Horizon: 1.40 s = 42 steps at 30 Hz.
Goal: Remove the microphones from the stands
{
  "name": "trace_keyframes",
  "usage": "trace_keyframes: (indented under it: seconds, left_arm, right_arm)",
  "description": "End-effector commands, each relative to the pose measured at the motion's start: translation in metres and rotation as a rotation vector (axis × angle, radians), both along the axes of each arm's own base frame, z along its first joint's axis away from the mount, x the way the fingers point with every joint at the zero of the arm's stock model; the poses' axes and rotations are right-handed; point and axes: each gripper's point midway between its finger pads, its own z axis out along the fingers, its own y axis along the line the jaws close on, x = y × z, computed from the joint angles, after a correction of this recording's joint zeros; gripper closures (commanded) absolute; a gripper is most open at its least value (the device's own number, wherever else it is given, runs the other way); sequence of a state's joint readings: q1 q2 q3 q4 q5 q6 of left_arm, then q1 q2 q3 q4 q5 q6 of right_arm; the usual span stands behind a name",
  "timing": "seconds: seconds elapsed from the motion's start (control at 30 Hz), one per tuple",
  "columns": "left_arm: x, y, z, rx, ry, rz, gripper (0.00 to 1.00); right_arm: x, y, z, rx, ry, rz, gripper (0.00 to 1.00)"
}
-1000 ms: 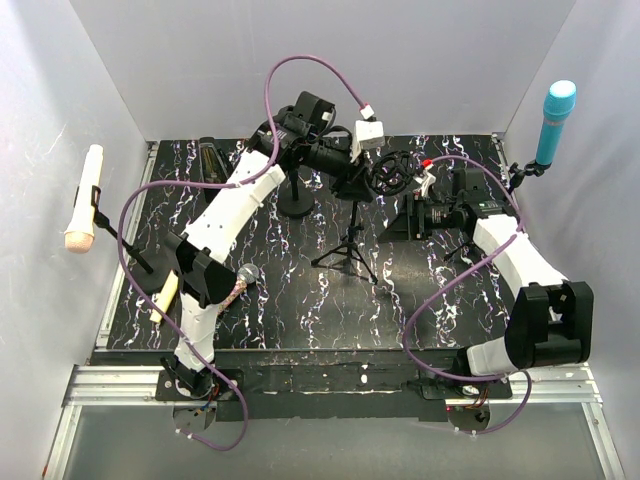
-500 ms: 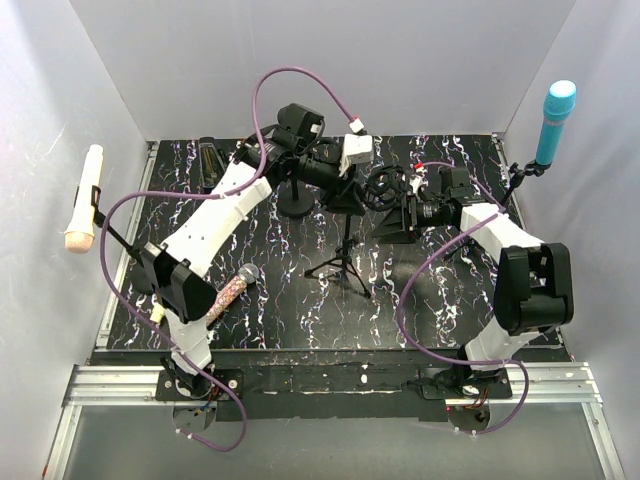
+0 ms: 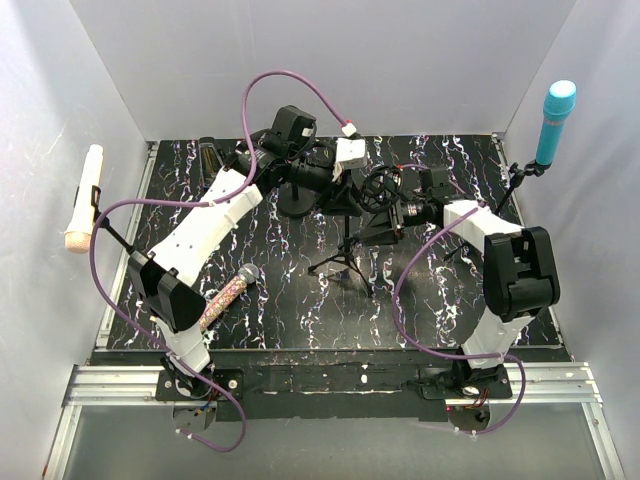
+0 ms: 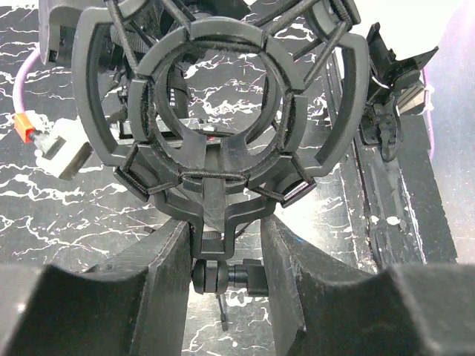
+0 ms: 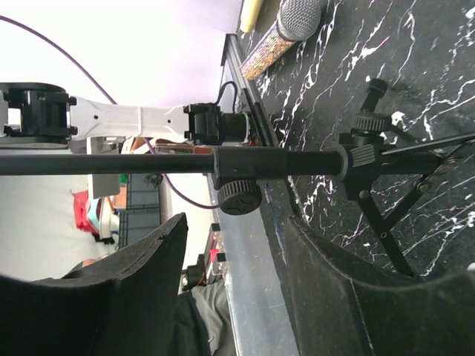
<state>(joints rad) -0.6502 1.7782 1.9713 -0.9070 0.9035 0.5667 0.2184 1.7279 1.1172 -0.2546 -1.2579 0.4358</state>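
A black tripod stand [image 3: 345,240] stands mid-table with an empty black shock-mount ring [image 3: 382,187] on top; the ring fills the left wrist view [image 4: 215,159]. My left gripper [image 3: 343,196] is shut on the swivel joint under the ring [image 4: 226,237]. A glittery pink microphone with a grey grille [image 3: 230,290] lies flat on the mat to the left, also in the right wrist view [image 5: 286,30]. My right gripper [image 3: 388,222] is open and empty [image 5: 237,222]. The stand's pole [image 5: 111,163] runs just beyond its fingertips.
A cream microphone [image 3: 85,200] hangs on a stand by the left wall. A blue microphone [image 3: 555,120] stands on a clip at the right wall. A round-based black stand [image 3: 297,205] sits behind the tripod. Purple cables loop over both arms.
My right gripper has moved left up to the stand's pole. My left arm has swung left with the mount, and the tripod has shifted slightly left and nearer.
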Motion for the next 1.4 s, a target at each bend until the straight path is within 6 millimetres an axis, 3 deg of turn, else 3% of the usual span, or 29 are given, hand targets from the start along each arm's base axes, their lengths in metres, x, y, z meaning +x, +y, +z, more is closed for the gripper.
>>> trace_keyframes:
  seconds: [0.0, 0.17, 0.3, 0.47, 0.6, 0.8, 0.93, 1.03, 1.1, 1.17, 1.37]
  left_arm:
    - [-0.014, 0.006, 0.046, -0.1, -0.143, -0.036, 1.0]
    - [-0.014, 0.007, 0.045, -0.099, -0.156, -0.036, 1.0]
    - [-0.015, 0.008, 0.046, -0.104, -0.155, -0.029, 1.0]
    - [-0.017, 0.01, 0.049, -0.109, -0.165, -0.025, 1.0]
    - [-0.017, 0.011, 0.05, -0.109, -0.162, -0.02, 1.0]
    - [-0.017, 0.012, 0.051, -0.111, -0.169, -0.009, 1.0]
    - [-0.016, 0.013, 0.051, -0.108, -0.173, -0.003, 1.0]
    - [-0.017, 0.012, 0.053, -0.115, -0.174, -0.003, 1.0]
    - [-0.017, 0.011, 0.055, -0.123, -0.167, 0.0, 1.0]
    - [-0.017, 0.011, 0.058, -0.13, -0.164, 0.001, 1.0]
    - [-0.017, 0.012, 0.06, -0.131, -0.16, 0.01, 1.0]
  right_arm:
    - [0.0, 0.008, 0.019, 0.073, -0.034, 0.065, 0.41]
    - [-0.005, 0.015, 0.021, 0.098, -0.03, 0.109, 0.51]
    - [-0.003, 0.016, 0.019, 0.1, -0.018, 0.109, 0.49]
    - [0.0, 0.019, 0.014, 0.088, 0.001, 0.1, 0.38]
    - [0.001, 0.023, 0.01, 0.086, 0.013, 0.102, 0.38]
    - [0.002, 0.024, 0.008, 0.109, 0.036, 0.119, 0.45]
    - [0.0, 0.024, 0.013, 0.146, 0.018, 0.148, 0.6]
    - [-0.004, 0.024, 0.017, 0.169, -0.003, 0.174, 0.66]
    - [-0.004, 0.024, 0.018, 0.169, -0.005, 0.174, 0.65]
    - [-0.002, 0.025, 0.017, 0.164, 0.009, 0.169, 0.55]
    - [-0.001, 0.028, 0.02, 0.176, 0.022, 0.193, 0.58]
